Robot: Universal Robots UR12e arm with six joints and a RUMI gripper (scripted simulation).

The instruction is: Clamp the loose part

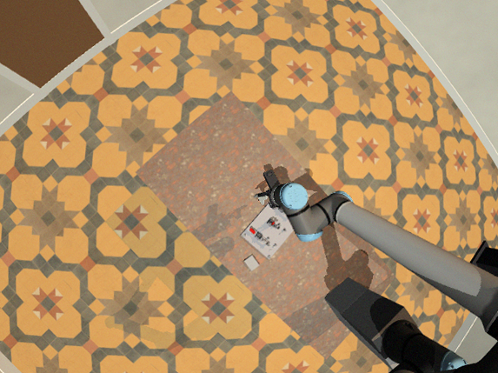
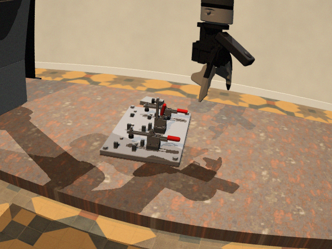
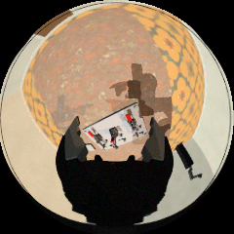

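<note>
The grey fixture plate (image 1: 272, 245) (image 2: 115, 134) (image 3: 104, 124) lies on the speckled table (image 1: 206, 163) (image 2: 267, 150). It carries black pads and toggle clamps with red handles (image 2: 173, 138) (image 2: 182, 110). One clamp bar (image 2: 157, 106) stands upright; the near bar (image 2: 136, 132) lies level. The loose part (image 1: 250, 262) (image 2: 146, 100), a small grey square plate, lies flat on the table just off one short end of the fixture. My gripper (image 1: 265, 186) (image 2: 214, 92) (image 3: 114, 117) is open and empty. It hangs well above the table, beside the fixture end away from the part.
My arm (image 1: 406, 247) crosses above one corner of the fixture in the top view. The dark robot base (image 1: 364, 312) (image 2: 10, 53) stands at the table's side. The table's front edge (image 2: 161, 222) drops to the tiled floor.
</note>
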